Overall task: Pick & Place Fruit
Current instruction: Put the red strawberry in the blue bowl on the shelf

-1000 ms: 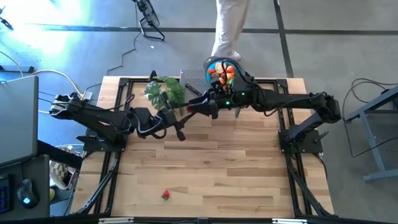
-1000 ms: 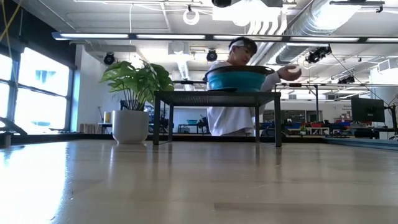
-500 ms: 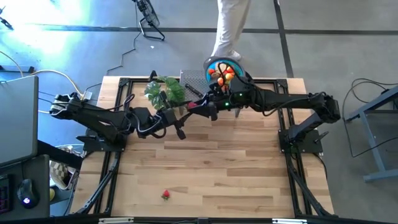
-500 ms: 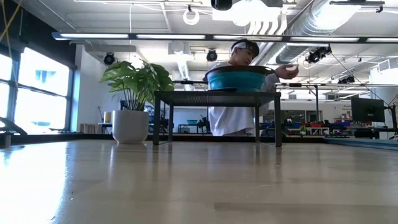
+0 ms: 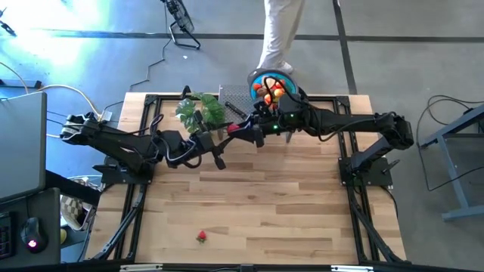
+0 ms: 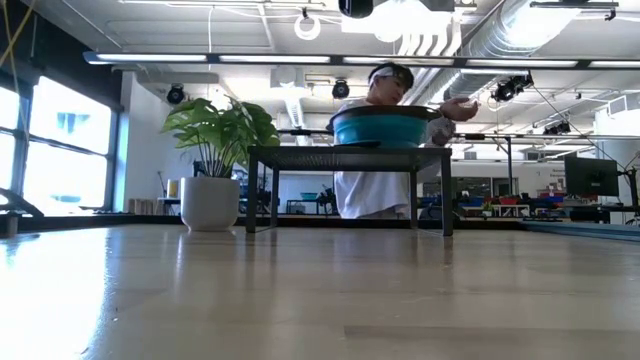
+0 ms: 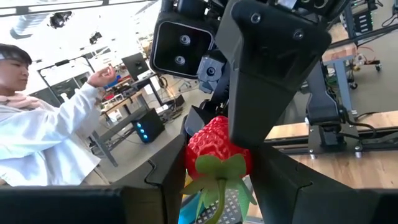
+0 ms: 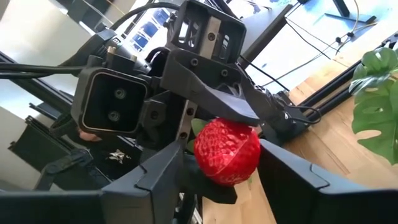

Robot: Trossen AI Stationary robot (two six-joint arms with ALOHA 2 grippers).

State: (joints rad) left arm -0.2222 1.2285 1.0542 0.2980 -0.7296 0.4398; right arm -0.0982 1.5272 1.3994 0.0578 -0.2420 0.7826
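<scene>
I'm looking over the pale wooden plank tabletop (image 6: 320,290) into an open workshop: tall windows (image 6: 55,150) glowing, white ceiling ducts (image 6: 470,50) overhead, grey concrete floor (image 5: 91,60), a person in white (image 6: 375,150) beyond.

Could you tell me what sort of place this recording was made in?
Probably a robotics lab in an open industrial workspace: exposed ceiling ducts, workbenches with monitors behind, and a wooden table fitted with two robot arms.

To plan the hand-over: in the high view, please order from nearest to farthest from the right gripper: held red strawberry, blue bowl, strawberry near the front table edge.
1. Held red strawberry, at the right gripper.
2. Blue bowl, behind, on the rack.
3. Lone strawberry, far front.
</scene>
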